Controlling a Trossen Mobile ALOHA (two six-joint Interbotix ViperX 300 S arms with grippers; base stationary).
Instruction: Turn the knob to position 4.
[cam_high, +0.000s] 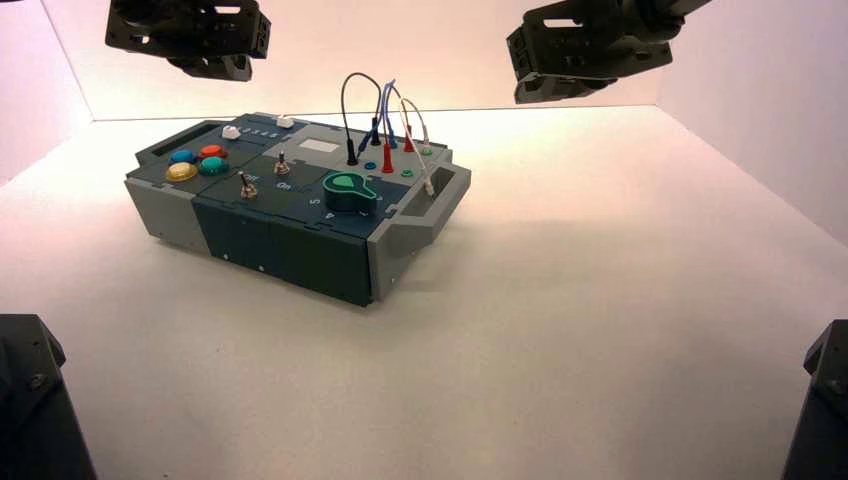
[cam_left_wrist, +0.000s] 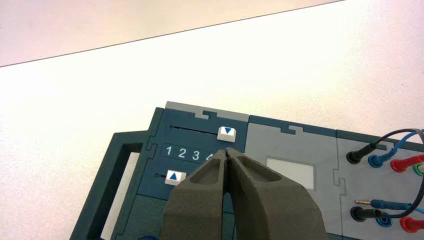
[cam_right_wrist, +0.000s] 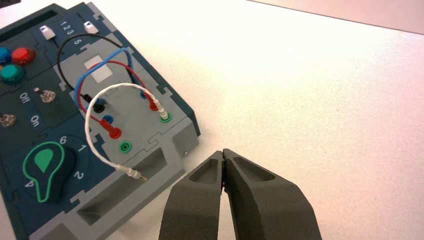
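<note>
Both hands (cam_left_wrist: 226, 150) (cam_right_wrist: 223, 150) (fingertips together) raised; apart

"What lettering do I read from my remote station?"

"White numerals 1, 2, 3 and 5 (cam_right_wrist: 77, 42) mark the dark blue slider panel (cam_left_wrist: 188, 127); blue triangles (cam_left_wrist: 227, 130) top its two white caps (cam_left_wrist: 175, 178). I see 'Off' (cam_right_wrist: 25, 97) and 'On' (cam_right_wrist: 35, 120) beside the toggle switches (cam_right_wrist: 47, 96). Around the green knob (cam_right_wrist: 44, 160), on dark blue: 6 (cam_right_wrist: 63, 140), 1 (cam_right_wrist: 82, 148), 2 (cam_right_wrist: 78, 175) and numeral 4 (cam_right_wrist: 29, 183)."

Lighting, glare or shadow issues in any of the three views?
High view: table bright toward the back wall, soft shadow right of the box. Left wrist view: table behind the box washed out to white. Right wrist view: table palest near its far edge.
</note>
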